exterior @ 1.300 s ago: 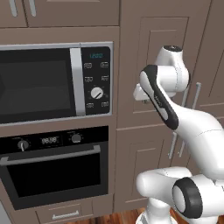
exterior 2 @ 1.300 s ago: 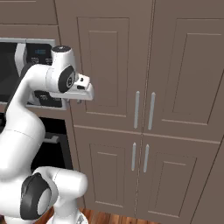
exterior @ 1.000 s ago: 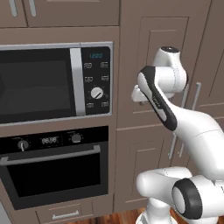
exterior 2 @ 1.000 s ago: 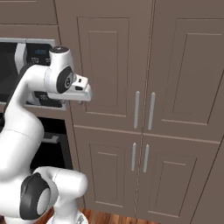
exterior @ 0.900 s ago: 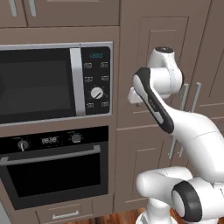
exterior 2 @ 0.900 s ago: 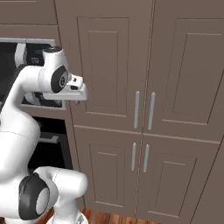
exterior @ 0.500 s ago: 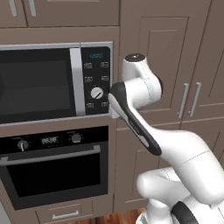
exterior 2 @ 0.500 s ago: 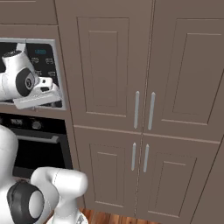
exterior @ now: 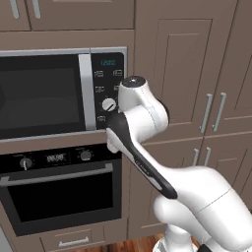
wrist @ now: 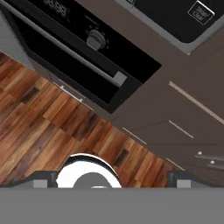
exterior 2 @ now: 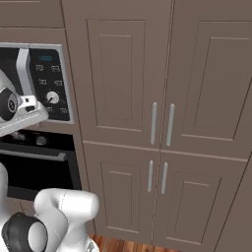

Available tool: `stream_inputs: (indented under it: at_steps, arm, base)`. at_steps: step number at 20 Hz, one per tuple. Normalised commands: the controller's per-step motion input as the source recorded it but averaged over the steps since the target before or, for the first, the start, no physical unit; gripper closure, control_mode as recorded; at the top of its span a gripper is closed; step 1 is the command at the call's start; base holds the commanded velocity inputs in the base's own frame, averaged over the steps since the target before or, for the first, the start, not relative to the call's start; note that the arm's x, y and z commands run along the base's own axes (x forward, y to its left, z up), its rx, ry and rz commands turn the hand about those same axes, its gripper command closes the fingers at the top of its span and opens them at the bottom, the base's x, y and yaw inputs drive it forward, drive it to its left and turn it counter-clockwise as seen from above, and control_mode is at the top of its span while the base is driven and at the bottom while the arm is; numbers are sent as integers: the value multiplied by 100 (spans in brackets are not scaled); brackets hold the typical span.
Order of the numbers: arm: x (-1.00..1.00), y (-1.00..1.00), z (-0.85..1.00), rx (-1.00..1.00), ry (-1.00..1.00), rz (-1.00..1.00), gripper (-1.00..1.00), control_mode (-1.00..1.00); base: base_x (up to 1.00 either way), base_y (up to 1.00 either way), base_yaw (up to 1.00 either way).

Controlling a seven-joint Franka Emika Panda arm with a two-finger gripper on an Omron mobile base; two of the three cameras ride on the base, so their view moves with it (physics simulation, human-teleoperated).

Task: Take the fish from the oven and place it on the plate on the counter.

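Observation:
The oven [exterior: 59, 197] sits under the microwave with its dark glass door shut and its silver bar handle [exterior: 56, 174] across the top. The fish is hidden behind that door. The plate and the counter are out of view. My arm reaches left, and my hand [exterior 2: 20, 115] hangs in front of the microwave's keypad, just above the oven's right end [exterior 2: 34, 167]. In the hand view my gripper [wrist: 111, 179] is open, its fingertips [wrist: 43, 179] far apart with nothing between them. It looks down past the oven handle [wrist: 65, 48] and a knob [wrist: 97, 40].
The black-and-silver microwave [exterior: 44, 96] is set above the oven. Tall brown cabinet doors [exterior 2: 162, 123] with silver handles stand to the right. A narrow drawer [exterior: 74, 241] lies under the oven. Wood floor [wrist: 39, 127] runs below.
My arm has swung left, from in front of the cabinet doors to in front of the microwave's keypad above the oven. The base views have not shifted.

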Motion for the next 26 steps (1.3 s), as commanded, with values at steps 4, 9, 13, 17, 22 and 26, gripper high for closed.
stream_inputs:
  at_steps: [4,9,13,17,22,26]
  arm:
    - [-10,45,-31,-2,-2,12,-100,-100]
    - [-4,48,-31,-3,-5,7,-100,-100]
    - [0,50,-29,-3,-6,3,-100,-100]
    - [0,54,-28,-4,-7,1,-100,-100]
    - [0,45,-35,-3,-12,0,-100,-100]
    - [0,23,-37,0,-6,0,-100,-100]
  base:
    - [0,0,0]
    - [0,0,0]
    - [0,0,0]
    - [0,0,0]
    - [0,0,0]
    - [0,0,0]
